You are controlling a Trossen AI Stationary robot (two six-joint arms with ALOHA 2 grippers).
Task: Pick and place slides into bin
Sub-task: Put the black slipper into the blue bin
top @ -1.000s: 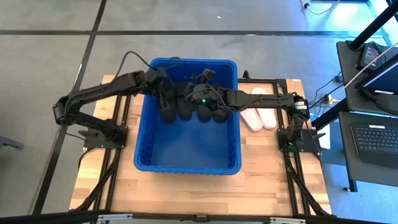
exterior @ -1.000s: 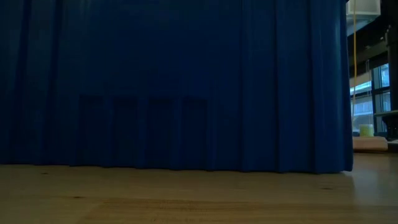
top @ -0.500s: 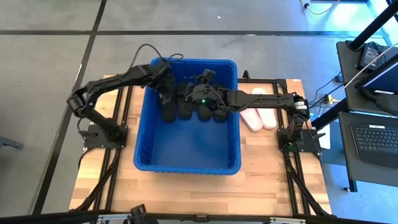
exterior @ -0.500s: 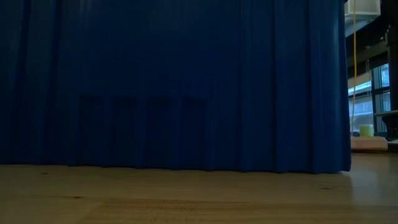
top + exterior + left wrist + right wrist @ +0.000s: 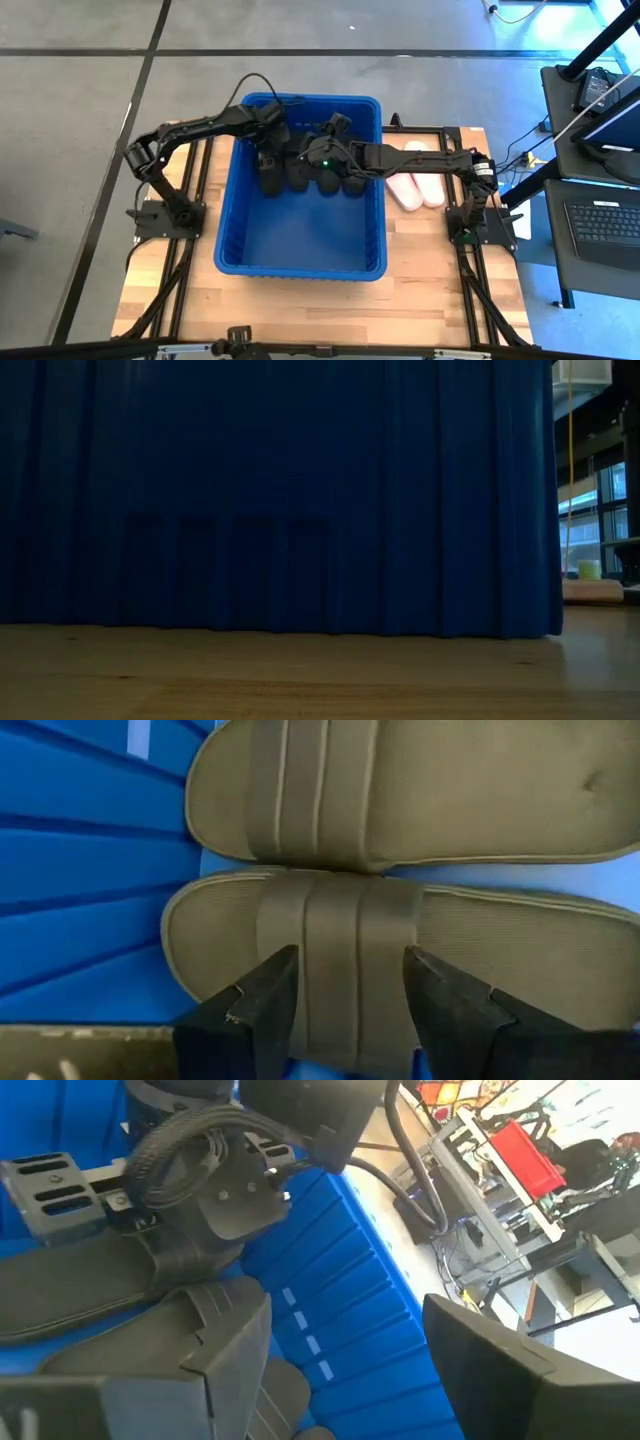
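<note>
Ribbed plastic bin (image 5: 300,262), matte slides (image 5: 305,172)

The left arm (image 5: 190,128) changes posture: its elbow, previously low and far out over the left edge of the worktop (image 5: 300,300), now sits higher and closer in, and the forearm runs flatter toward the bin (image 5: 300,268). The left end effector (image 5: 268,150) shifts slightly toward the far wall of the bin, over the leftmost black slide (image 5: 270,178) in the row. Its cable now arches higher above the bin's far-left corner. At the near edge of the high view, a small dark object (image 5: 238,340) appears and moves rightward along the frame rail. In the low view, the bin wall shifts marginally.
</note>
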